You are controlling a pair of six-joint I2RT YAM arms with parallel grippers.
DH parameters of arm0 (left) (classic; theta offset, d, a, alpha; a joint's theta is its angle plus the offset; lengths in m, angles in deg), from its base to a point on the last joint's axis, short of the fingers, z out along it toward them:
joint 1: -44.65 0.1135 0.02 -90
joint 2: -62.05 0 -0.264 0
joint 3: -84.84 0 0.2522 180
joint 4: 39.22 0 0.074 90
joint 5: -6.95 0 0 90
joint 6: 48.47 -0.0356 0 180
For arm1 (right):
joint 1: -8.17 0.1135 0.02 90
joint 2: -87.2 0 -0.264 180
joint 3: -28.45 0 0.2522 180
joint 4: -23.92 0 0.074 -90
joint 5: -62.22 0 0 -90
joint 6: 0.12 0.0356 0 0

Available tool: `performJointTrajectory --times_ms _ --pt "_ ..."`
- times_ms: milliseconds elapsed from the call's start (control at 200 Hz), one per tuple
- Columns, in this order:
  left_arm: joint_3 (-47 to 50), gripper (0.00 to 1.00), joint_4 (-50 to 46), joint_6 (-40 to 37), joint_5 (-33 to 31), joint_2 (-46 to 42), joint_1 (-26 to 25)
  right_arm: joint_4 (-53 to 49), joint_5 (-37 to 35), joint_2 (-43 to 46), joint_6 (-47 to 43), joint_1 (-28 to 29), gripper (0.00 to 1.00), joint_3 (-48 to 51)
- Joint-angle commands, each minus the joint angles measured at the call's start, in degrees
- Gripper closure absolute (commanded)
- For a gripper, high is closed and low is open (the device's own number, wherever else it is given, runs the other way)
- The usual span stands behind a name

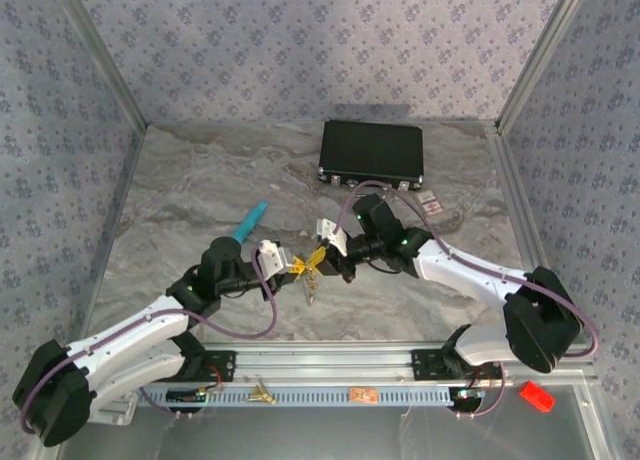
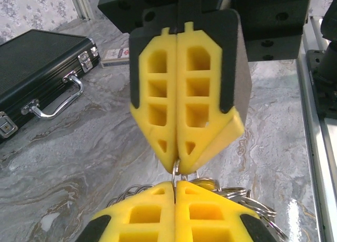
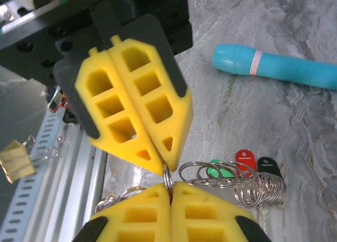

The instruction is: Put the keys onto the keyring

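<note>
Scene: a grey marbled table (image 1: 200, 200) seen from above, with two robot arms reaching in from the bottom edge and meeting at the middle of the frame.
Left gripper (image 1: 298, 268): yellow fingers pressed together, tip to tip with the other gripper, pinching the thin silver wire between them.
Right gripper (image 1: 322, 257): yellow fingers also pressed together, clamped on the same wire from the opposite side.
Keyring (image 3: 168, 177): in the right wrist view, at lower centre of the frame, a thin silver wire runs in the narrow gap between the two pairs of fingertips. A cluster of silver rings (image 3: 255, 187) hangs just to its right, off the table.
Tags: a green tag (image 3: 213, 169), a red tag (image 3: 245, 159) and a black tag (image 3: 268, 165) sit side by side behind the rings.
Teal tube (image 3: 284, 66): lies flat on the table, upper right of the right wrist view, well apart from the grippers.
Black case (image 1: 372, 150): closed, at the far centre of the table in the overhead view.
Binder clip (image 3: 16, 159): gold-coloured, on the slotted metal rail at the left edge of the right wrist view.
</note>
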Motion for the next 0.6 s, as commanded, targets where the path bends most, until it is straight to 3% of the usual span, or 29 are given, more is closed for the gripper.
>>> performJointTrajectory --times_ms 0,40,130,200,385,595 --pt "-0.45 1.0 2.43 0.03 1.0 -0.99 -0.34 -0.05 1.63 -0.38 -0.22 -0.07 1.0 -0.82" --pt "-1.01 0.99 0.94 -0.22 0.3 -1.0 -0.32 -1.29 1.2 -0.16 -0.94 0.02 1.0 -1.43" --pt "-2.58 0.8 -3.55 -1.88 -0.55 -0.97 -0.34 -6.91 -1.02 0.0 -4.35 0.83 1.0 -4.15" --pt "-3.81 0.76 -6.82 -3.47 -0.42 -0.83 -0.34 -12.79 -3.57 -0.52 -8.2 2.11 1.0 -7.1" --pt "-6.0 0.79 -10.6 -6.02 0.39 0.31 -0.38 -22.43 -9.31 -2.44 -14.69 5.39 1.0 -12.49" --pt "-7.15 0.89 -11.34 -7.17 1.93 1.39 -0.37 -23.65 -10.63 -3.49 -16.0 7.34 1.0 -14.94"
